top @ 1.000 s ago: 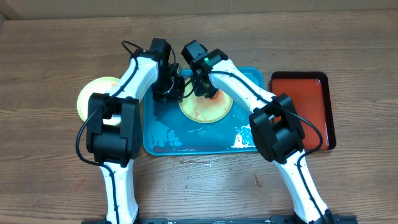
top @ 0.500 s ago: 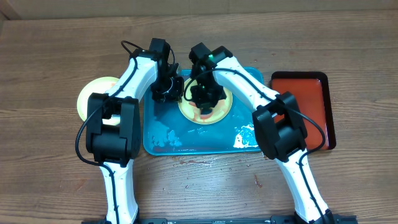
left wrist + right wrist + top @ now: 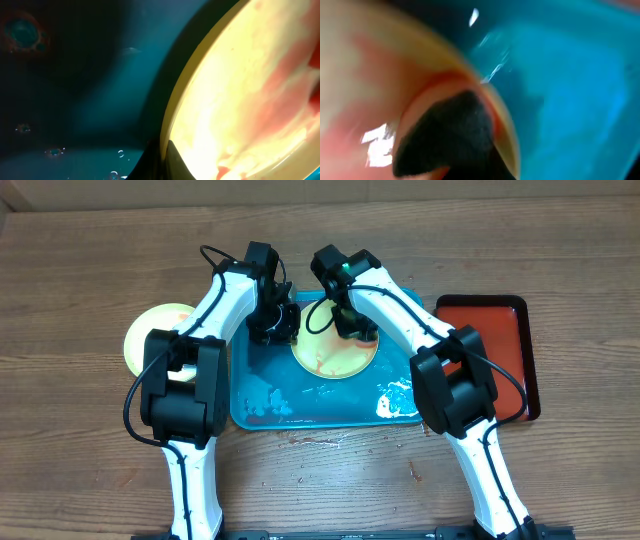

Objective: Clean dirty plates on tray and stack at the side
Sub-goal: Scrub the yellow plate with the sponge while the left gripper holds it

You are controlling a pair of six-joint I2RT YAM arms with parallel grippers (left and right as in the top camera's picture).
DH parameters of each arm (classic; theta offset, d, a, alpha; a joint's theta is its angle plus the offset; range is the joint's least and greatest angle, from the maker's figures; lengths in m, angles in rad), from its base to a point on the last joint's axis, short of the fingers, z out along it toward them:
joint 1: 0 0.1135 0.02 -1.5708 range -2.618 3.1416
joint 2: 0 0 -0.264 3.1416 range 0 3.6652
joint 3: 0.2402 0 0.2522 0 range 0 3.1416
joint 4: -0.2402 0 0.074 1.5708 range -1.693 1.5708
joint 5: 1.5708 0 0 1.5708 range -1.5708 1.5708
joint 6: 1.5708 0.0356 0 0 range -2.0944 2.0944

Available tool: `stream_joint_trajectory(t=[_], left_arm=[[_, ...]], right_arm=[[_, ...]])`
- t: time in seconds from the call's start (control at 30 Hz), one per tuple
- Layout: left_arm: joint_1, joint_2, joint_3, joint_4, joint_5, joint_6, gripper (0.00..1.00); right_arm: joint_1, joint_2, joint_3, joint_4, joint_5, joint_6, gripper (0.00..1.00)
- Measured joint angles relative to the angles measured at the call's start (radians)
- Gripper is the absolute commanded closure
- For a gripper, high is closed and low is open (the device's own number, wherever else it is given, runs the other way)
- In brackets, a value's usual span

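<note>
The smeared plate (image 3: 335, 360) lay in the tray (image 3: 300, 406) toward the worktop's far edge, left pincer (image 3: 275, 332) at its left rim, right pincer (image 3: 347, 325) over its far rim, both equally near; both were shut.

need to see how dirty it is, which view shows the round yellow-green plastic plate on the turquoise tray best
Left wrist: the round yellow-green plastic plate is seen close up, filling half the frame, its red smears plain. Overhead shows its place on the turquoise plastic tray, with its top partly hidden. Right wrist is blurred.
</note>
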Motion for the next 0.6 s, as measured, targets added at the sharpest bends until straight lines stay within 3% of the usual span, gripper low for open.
stream_joint_trajectory(t=[0.2,0.4,0.6], left_arm=[[0.0,0.0,0.0,-0.001,0.0,0.0,0.96],[0.006,0.0,0.0,-0.008,-0.008,0.0,0.96],[0.01,0.0,-0.001,-0.013,-0.01,0.001,0.96]], right_arm=[[0.022,0.005,-0.005,0.1,0.021,-0.005,0.96],[0.004,0.002,-0.003,0.191,-0.302,-0.037,0.96],[0.005,0.002,-0.003,0.122,-0.533,-0.04,0.96]])
